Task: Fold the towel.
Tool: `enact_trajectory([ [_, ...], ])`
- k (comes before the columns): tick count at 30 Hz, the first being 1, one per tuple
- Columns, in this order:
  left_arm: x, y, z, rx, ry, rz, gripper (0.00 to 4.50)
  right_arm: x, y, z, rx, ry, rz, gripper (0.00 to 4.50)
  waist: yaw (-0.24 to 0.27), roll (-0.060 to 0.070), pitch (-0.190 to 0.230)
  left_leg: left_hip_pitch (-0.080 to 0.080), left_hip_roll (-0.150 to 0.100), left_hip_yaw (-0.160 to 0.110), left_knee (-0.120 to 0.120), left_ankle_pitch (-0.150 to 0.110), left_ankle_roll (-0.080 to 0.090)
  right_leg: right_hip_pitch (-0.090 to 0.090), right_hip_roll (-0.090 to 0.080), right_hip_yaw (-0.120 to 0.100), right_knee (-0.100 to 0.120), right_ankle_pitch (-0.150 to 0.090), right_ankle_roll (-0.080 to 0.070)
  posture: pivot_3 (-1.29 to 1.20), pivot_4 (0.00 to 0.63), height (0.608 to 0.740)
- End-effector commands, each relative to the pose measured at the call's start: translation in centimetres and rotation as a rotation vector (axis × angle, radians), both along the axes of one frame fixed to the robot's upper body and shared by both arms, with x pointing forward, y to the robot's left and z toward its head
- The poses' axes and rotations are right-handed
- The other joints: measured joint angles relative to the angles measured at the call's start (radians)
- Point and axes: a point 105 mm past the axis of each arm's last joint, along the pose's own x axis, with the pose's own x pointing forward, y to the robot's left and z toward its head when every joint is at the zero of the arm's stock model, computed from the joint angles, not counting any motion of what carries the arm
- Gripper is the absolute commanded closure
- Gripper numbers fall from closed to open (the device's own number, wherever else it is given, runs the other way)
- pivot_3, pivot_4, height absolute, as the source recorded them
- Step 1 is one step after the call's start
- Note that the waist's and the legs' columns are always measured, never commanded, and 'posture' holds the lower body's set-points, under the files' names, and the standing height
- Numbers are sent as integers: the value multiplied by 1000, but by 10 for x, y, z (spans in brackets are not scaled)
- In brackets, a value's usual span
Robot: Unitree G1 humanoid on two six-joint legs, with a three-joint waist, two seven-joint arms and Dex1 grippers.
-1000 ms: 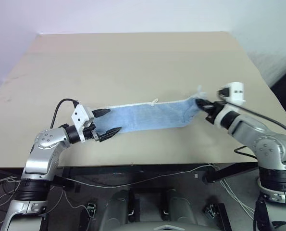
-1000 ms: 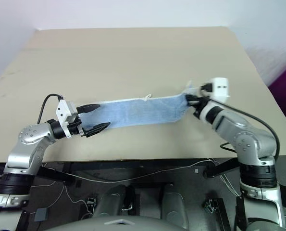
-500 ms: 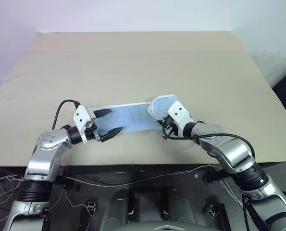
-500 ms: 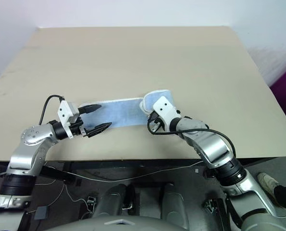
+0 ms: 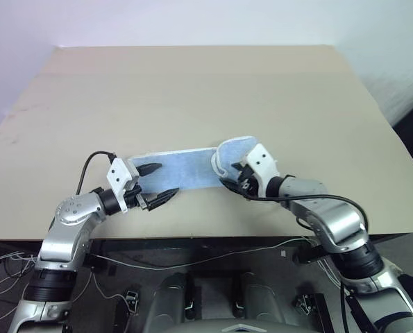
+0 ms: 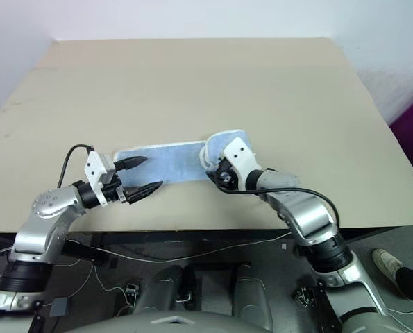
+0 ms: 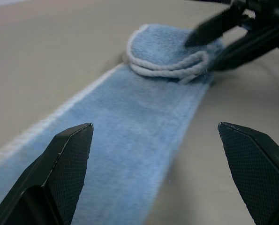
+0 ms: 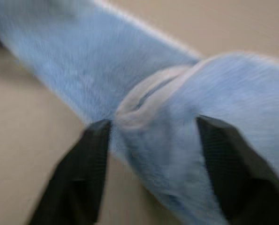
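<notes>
Left eye view: the towel (image 5: pixel 182 168) lies flat near the front edge of the table (image 5: pixel 192 90), its right end folded back over itself in a rounded hump. The left gripper (image 5: pixel 155 184) has its jaws wide at the towel's left end. The right gripper (image 5: pixel 235 179) sits at the folded end.

Left wrist view: the fingers (image 7: pixel 59 168) stand wide apart, the left one over the cloth, the right one over bare table.

Right wrist view: the fingers (image 8: pixel 83 173) are parted, straddling the fold, not clamped on it.
</notes>
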Motion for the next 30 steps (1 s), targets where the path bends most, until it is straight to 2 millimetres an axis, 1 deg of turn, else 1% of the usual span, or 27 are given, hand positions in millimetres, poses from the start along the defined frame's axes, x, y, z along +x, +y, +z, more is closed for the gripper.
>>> enact_trajectory([
  [1,-6,1,17,-72,-38,29,22,-11,-11,32,48,-116,45,821,0,0,0,0,0,0,0,0,0,0,0,0,0,0,0,0,150,740],
  [3,-7,2,21,-130,-29,63,22,-12,-18,39,74,-130,47,821,-1,0,0,1,0,0,0,0,0,1,0,0,0,0,0,0,150,740],
  [6,-7,3,28,-242,-12,131,22,7,-33,42,116,-119,-42,1430,-1,0,0,1,0,-1,0,0,0,1,0,0,0,0,0,0,150,740],
  [7,-7,3,30,-280,2,153,22,14,-35,41,118,-122,-63,1734,-1,-1,0,1,0,-1,0,0,0,1,0,0,0,0,0,0,150,740],
  [8,-8,2,32,-319,15,176,22,22,-36,40,133,-123,-76,2151,-3,-1,0,1,0,-1,0,0,0,2,0,0,0,0,0,0,150,740],
  [11,-11,1,36,-397,50,222,22,38,-31,36,174,-122,-81,3193,-2,-1,0,2,0,-1,0,0,0,2,1,0,1,0,0,0,150,740],
  [13,-15,2,37,-456,81,268,22,53,-26,27,195,-113,-88,3901,-3,-1,0,2,0,-1,0,1,-1,2,2,0,1,0,0,0,150,740],
  [14,-16,4,36,-478,103,302,22,58,-22,18,189,-104,-88,4262,-3,-1,0,2,0,-1,0,1,-1,2,2,0,1,0,0,0,150,740],
  [15,-17,5,35,-489,118,325,22,62,-20,12,182,-100,-87,4424,-4,-1,0,2,0,-1,0,1,-1,2,2,0,1,0,0,0,150,740],
  [17,-18,9,31,-511,154,381,22,64,-16,-2,164,-78,-69,4424,0,-1,0,2,0,-1,1,1,-1,3,2,0,1,0,0,0,150,740],
  [22,-28,14,19,-571,250,501,22,63,-6,-48,113,25,-39,4424,-3,-1,-1,3,0,-2,1,2,-3,4,2,-1,1,0,1,0,150,740],
  [24,-32,15,12,-572,291,557,22,62,-4,-56,97,32,-27,4424,-4,-2,-1,5,0,-2,1,2,-3,6,2,0,1,0,1,0,150,740],
  [26,-33,16,6,-573,324,605,22,61,-2,-54,99,18,-10,4424,-4,-2,-1,9,0,-2,0,1,-1,10,2,0,1,0,0,0,150,740],
  [28,-35,18,4,-621,354,656,22,58,3,-39,154,-10,27,4424,-4,-2,-1,11,1,-2,0,0,-1,11,2,0,1,0,0,0,150,740],
  [29,-36,22,3,-692,374,707,22,54,6,-22,190,-50,77,4424,-3,-2,-1,11,1,-2,0,0,-1,11,2,0,1,0,0,0,150,740],
  [30,-37,25,2,-741,390,742,22,50,7,-10,210,-77,114,4424,-3,-2,-1,11,1,-2,0,0,-1,11,2,0,0,0,0,0,150,740],
])
